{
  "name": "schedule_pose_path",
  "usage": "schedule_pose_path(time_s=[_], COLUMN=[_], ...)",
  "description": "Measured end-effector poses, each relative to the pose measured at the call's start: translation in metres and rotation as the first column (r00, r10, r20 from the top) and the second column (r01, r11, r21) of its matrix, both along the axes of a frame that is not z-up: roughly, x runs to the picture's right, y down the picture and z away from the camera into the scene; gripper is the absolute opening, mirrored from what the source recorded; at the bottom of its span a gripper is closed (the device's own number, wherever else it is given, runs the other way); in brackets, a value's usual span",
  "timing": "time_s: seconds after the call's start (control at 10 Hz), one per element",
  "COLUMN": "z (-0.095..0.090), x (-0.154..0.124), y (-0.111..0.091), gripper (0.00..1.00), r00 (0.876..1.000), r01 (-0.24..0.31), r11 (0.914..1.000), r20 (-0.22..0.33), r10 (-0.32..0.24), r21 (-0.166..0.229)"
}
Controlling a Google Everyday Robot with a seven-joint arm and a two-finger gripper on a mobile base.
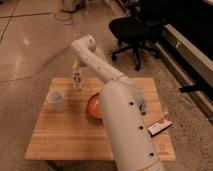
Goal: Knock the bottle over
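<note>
— What's on your feed?
— Pale wood plank surface (75,135). On it a white cup (56,100) and an orange bowl (94,106) half behind my arm (120,115) — smooth white shell. The bottle (77,79) is slim, white, upright near the back edge, right of the cup.
— Hand?
— The hand (76,64) sits just above the bottle's top. I cannot tell how it's set.

The slim, white bottle with dark print stands upright near the surface's far-left edge, tool (76,65) hanging just above.
</note>
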State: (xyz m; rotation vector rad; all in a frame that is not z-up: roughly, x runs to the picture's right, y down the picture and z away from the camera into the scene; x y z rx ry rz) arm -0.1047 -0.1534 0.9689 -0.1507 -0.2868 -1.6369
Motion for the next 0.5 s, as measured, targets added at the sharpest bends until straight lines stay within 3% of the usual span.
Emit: schedule_pose_path(time_s=[0.2,0.3,0.5], z=[0.010,0.012,0.012], x=[0.020,0.023,0.028], y=[0.001,0.008,0.010], gripper=[0.80,0.80,0.80], r00=[0.999,1.000,1.000], r01=[-0.011,-0.015,-0.020], r11=[0.9997,0.9985,0.9976], r20=[-0.030,-0.016,-0.011], r10=[0.011,0.014,0.020], r21=[-0.022,-0.052,-0.066])
